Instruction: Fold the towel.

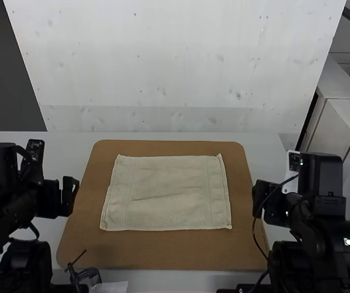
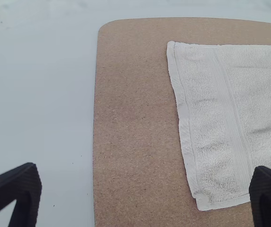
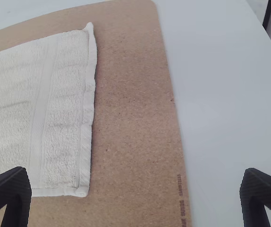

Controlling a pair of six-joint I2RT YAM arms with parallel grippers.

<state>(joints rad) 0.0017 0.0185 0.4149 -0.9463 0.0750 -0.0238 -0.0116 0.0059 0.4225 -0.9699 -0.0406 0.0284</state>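
A cream towel [image 1: 168, 192] lies spread flat on the brown board, with slight wrinkles across its middle. My left gripper [image 1: 71, 194] is off the towel's left side in the high view, and my right gripper [image 1: 259, 198] is off its right side; neither touches it. In the left wrist view, the fingers of my left gripper [image 2: 144, 182] stand wide apart with nothing between them, one edge of the towel [image 2: 211, 118] lying beyond. The right wrist view has my right gripper [image 3: 135, 182] open too, near the towel's [image 3: 64, 113] other side edge.
A brown board [image 1: 83, 244] with rounded corners lies on the white table [image 1: 263, 155] under the towel. A small dark clamp-like object [image 1: 86, 276] is at the near edge, left of centre. A white panel [image 1: 175, 119] rises behind the table.
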